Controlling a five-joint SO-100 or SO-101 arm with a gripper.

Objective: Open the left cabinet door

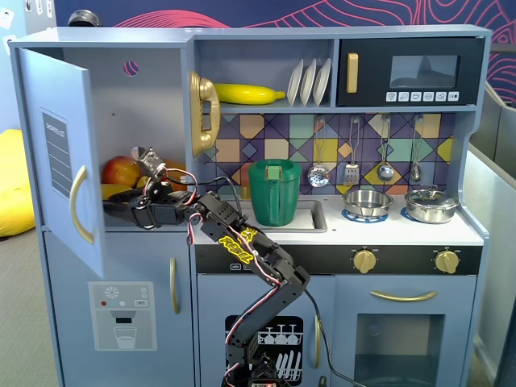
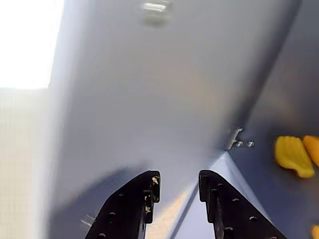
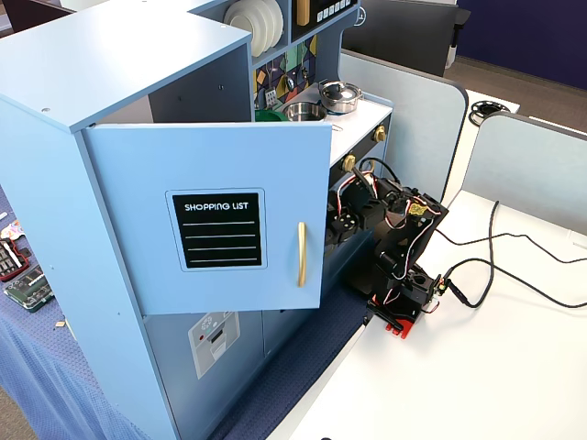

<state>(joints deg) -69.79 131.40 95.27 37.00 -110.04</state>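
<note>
The left cabinet door [image 1: 56,153] is blue-grey and stands swung wide open, hinged at the left. Its black "SHOPPING LIST" panel [image 3: 218,229] and gold bar handle [image 3: 301,254] face outward; the handle also shows in a fixed view [image 1: 76,205]. My gripper [image 1: 121,199] reaches into the open cabinet behind the door. In the wrist view my gripper [image 2: 179,181] is open and empty, its black fingers [image 2: 134,204] a little apart, pointing at the door's plain inner face [image 2: 149,89] near a hinge [image 2: 234,139]. In the side fixed view the door hides the gripper.
Toy food lies inside the cabinet: an apple [image 1: 121,171] and yellow pieces [image 2: 294,157]. A green pitcher [image 1: 274,192] stands in the sink to the right. Below is the dispenser door [image 1: 121,314]. The arm base [image 3: 404,302] stands on the white table with cables [image 3: 495,266].
</note>
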